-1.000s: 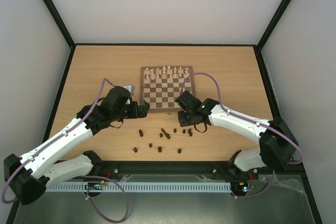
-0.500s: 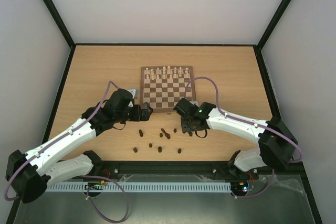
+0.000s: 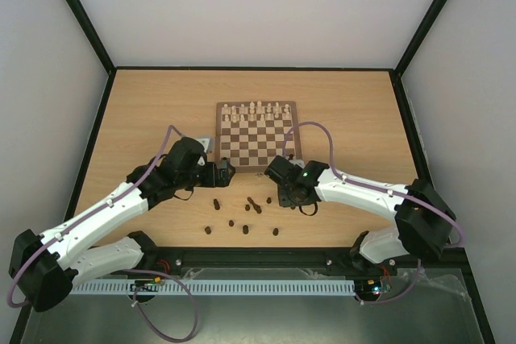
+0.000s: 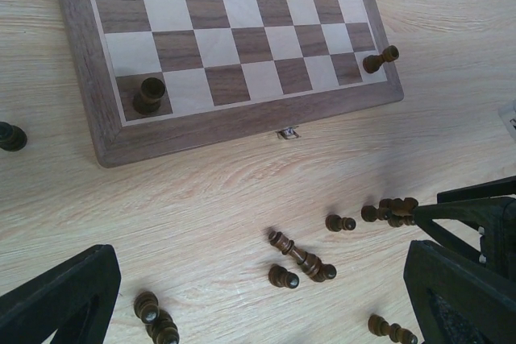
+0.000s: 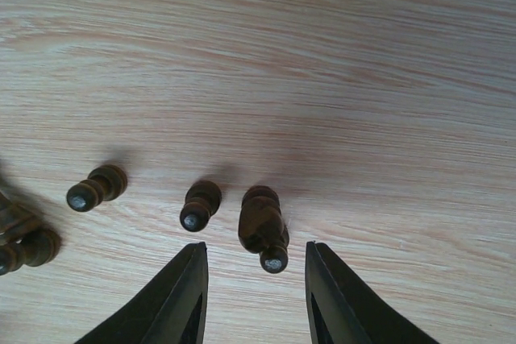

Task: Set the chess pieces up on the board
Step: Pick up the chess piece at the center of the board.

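Observation:
The board (image 3: 256, 141) lies mid-table, with cream-white pieces on its far rows. Several dark chess pieces (image 3: 254, 205) are scattered on the table in front of it. In the left wrist view one dark piece (image 4: 149, 94) stands on the board's near corner square and another (image 4: 380, 58) stands at the opposite near corner. My left gripper (image 3: 223, 172) is open and empty above the loose pieces (image 4: 302, 257). My right gripper (image 5: 255, 257) is open and low over the table, its fingers (image 5: 173, 304) on either side of a standing dark piece (image 5: 264, 227), not touching it.
A pawn (image 5: 198, 205) stands just left of the straddled piece, and another (image 5: 95, 187) stands further left. One dark piece (image 4: 10, 136) stands off the board's left side. The board's clasp (image 4: 285, 132) faces the arms. The right gripper's black body (image 4: 476, 215) shows beside a cluster of pieces.
My right gripper has moved from the board's near edge down and slightly right over the loose pieces. My left gripper has shifted slightly toward the board's near-left corner.

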`<state>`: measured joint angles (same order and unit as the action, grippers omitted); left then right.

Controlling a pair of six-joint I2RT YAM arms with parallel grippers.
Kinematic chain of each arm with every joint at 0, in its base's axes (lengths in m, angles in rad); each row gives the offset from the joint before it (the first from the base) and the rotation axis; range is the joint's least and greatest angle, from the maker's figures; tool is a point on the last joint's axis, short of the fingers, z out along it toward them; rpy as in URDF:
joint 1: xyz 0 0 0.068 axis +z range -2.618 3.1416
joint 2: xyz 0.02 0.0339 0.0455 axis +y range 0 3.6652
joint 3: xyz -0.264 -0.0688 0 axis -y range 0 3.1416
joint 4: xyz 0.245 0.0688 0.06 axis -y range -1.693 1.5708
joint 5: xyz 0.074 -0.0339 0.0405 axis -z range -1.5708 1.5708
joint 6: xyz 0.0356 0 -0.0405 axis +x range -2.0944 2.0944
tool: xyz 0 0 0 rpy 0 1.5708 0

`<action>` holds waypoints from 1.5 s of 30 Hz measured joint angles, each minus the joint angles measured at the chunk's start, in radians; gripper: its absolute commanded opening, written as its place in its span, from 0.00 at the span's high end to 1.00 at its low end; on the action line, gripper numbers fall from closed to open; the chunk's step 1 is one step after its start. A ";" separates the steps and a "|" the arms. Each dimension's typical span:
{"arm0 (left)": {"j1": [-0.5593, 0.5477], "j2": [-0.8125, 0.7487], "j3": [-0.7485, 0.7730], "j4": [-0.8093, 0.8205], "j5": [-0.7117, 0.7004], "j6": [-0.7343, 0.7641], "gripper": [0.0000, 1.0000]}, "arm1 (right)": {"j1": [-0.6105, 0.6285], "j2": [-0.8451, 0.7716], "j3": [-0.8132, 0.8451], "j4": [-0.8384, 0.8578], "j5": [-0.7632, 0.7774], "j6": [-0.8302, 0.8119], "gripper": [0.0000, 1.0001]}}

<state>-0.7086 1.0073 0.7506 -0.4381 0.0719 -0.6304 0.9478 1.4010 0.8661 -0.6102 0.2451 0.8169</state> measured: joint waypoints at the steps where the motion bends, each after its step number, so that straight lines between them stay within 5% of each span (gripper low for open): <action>1: 0.000 0.000 0.000 0.002 0.000 0.000 0.01 | 0.000 0.003 -0.002 0.000 0.000 0.002 0.67; 45: 0.001 0.018 -0.014 0.007 0.000 0.021 0.01 | -0.041 0.087 -0.019 0.062 0.016 -0.021 0.86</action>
<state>-0.7074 1.0248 0.7364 -0.4313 0.0715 -0.6090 0.9066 1.4879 0.8474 -0.5484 0.2607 0.7959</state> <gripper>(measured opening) 0.994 0.155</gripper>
